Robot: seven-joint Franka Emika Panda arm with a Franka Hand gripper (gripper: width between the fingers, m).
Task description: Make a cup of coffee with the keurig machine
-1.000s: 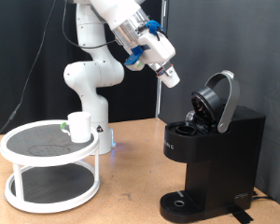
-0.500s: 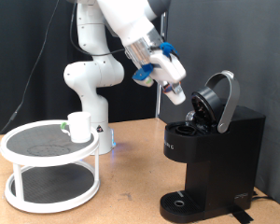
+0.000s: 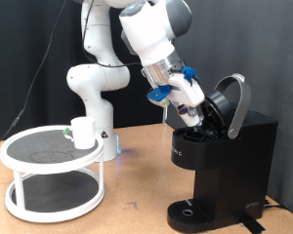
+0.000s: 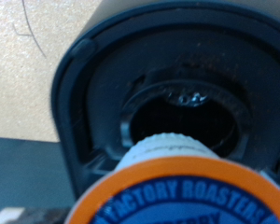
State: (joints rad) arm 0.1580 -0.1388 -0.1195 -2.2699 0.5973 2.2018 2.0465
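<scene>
The black keurig machine [image 3: 225, 161] stands at the exterior view's right with its hinged lid [image 3: 234, 102] raised. My gripper [image 3: 195, 115] is right above its open brew head and is shut on a small pod. In the wrist view the pod [image 4: 182, 191], with its blue and orange top, fills the foreground, and the round pod chamber [image 4: 182, 112] of the machine lies just beyond it. The white cup [image 3: 83, 132] stands on the top shelf of a round white stand [image 3: 49, 171] at the exterior view's left, away from the gripper.
The robot's white base [image 3: 93, 83] stands behind the stand. The wooden table [image 3: 137, 210] stretches between the stand and the machine. The machine's round drip base [image 3: 190, 212] has nothing on it.
My gripper has moved down and to the exterior view's right with the pod, from above the table to just over the machine's open brew head.
</scene>
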